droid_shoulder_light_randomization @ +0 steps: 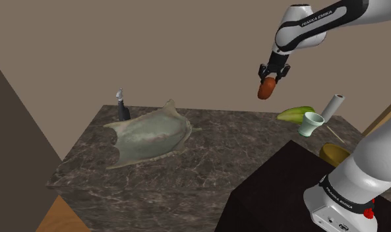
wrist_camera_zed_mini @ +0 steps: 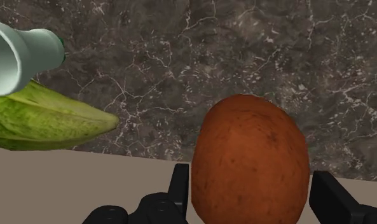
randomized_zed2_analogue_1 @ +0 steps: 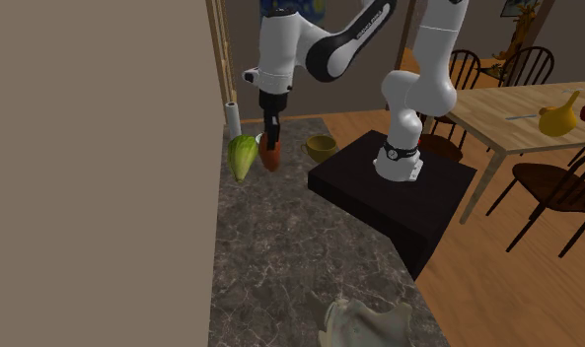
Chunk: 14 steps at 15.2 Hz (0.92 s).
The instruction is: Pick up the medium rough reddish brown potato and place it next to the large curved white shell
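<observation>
**A:** What do your jaws have?

**B:** My gripper is clamped on the potato, one finger on each flank. I hold it in the air at the upper right of the shoulder view, well above the counter. I judge that this height lets it clear what lies below.

**A:** What lies below?

**B:** A green leafy vegetable lies on its side, with a white cup just beside it.

**A:** And the shell?

**B:** The shell lies flat at the centre left of the shoulder view, well apart from me. A small dark bottle stands behind it. Bare stone shows along its near side, which should give room to set the potato down. As I judge it, the carry across is not yet made.

**A:** And the surface and the room?

**B:** The counter is dark veined stone against a plain brown wall. My black stand sits at the lower right. At the right of the second exterior view there is a wooden floor, a dining table and chairs.
</observation>
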{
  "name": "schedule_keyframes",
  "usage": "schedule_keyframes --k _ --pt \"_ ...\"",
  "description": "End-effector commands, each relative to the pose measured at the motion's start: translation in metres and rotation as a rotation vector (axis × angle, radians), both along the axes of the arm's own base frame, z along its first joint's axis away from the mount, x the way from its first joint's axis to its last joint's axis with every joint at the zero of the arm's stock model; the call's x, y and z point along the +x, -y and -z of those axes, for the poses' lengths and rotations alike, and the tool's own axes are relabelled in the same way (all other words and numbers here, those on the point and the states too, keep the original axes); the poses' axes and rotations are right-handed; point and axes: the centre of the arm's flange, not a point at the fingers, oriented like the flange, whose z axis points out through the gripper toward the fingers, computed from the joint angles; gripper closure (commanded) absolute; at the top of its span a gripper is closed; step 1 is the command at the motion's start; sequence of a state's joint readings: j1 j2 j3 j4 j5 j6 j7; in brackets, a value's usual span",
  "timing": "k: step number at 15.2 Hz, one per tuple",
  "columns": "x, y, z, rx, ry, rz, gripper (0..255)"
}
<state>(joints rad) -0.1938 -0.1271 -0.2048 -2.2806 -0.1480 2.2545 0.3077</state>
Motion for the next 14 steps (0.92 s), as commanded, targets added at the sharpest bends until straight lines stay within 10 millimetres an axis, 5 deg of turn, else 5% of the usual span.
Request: schedule_keyframes --k 1,14 --pt "0.001 -0.026 0.000 0.000 0.000 0.001 255" --pt "-0.007 -0.198 0.000 0.000 0.000 0.001 255"
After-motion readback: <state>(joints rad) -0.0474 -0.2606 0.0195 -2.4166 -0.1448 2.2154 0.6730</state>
